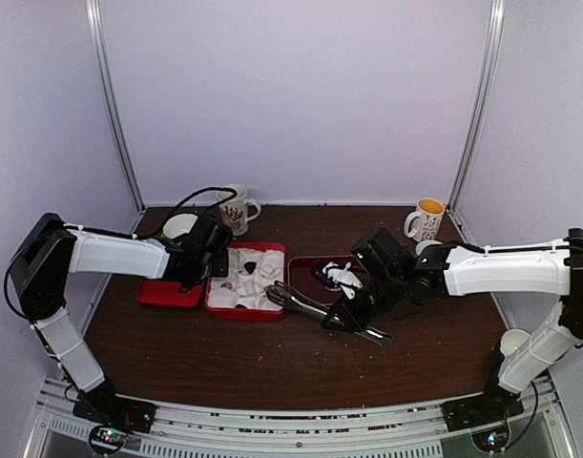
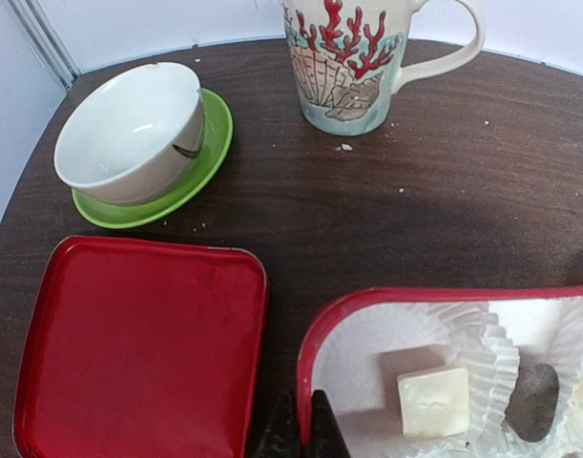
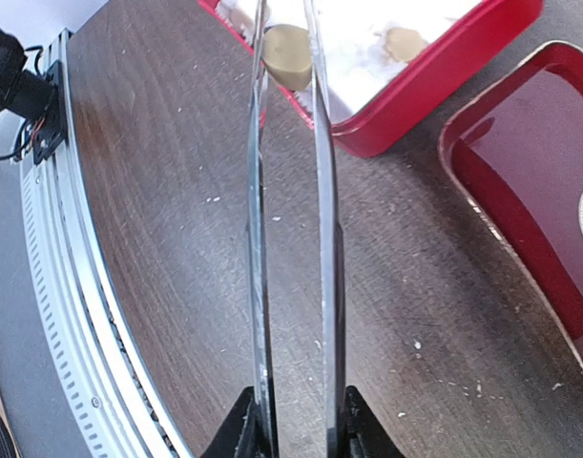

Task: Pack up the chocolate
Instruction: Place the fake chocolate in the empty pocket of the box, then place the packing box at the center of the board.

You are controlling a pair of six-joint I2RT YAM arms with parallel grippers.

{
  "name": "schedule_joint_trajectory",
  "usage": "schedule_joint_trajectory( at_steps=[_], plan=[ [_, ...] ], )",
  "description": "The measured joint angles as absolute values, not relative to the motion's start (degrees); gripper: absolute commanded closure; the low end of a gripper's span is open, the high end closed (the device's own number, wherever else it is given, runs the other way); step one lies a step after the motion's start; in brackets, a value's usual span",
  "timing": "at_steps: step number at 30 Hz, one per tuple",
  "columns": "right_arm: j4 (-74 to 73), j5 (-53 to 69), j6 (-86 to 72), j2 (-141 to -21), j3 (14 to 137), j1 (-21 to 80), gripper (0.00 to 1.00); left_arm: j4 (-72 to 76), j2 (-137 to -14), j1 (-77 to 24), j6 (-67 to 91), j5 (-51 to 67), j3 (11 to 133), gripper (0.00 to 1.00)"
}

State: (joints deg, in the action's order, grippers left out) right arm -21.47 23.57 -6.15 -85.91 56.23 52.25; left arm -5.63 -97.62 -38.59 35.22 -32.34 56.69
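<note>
Metal tongs (image 3: 326, 248), clamped in the right gripper (image 3: 296, 431), are squeezed almost parallel and pinch a tan chocolate piece (image 3: 287, 57) at their tips. That piece hangs over the edge of the red box (image 3: 434, 95), toward twelve o'clock in the right wrist view. Packing looks partly done: a cream cube (image 2: 434, 401) and a brown lump (image 2: 531, 401) sit in paper cups (image 2: 482, 353) inside the box, while the pinched piece is not yet set down. At the box's nine o'clock rim is the left gripper (image 2: 300, 427), jaws pinching it, beside the red lid (image 2: 138, 343). How many pieces wait outside I cannot tell; fitting the lid probably remains as well.
</note>
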Motion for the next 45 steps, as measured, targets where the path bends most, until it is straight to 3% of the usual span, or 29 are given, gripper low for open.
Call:
schedule_joint_trajectory(
  at_steps=[14,27,45],
  plan=[
    [-23.53,23.18,-4.86,-88.62,57.93,53.08,0.72,-5.63,-97.62,-38.59,35.20,-32.14,56.69,1.00],
    [-23.49,20.99,-4.89,-88.95,57.93,53.34,0.62,-5.63,-97.62,-38.59,35.20,-32.14,56.69,1.00],
    [-17.76,13.80,-7.11,-82.59,55.16,52.62,0.64,-5.41,-98.28,-37.60,36.84,-29.26,56.69,1.00]
  ],
)
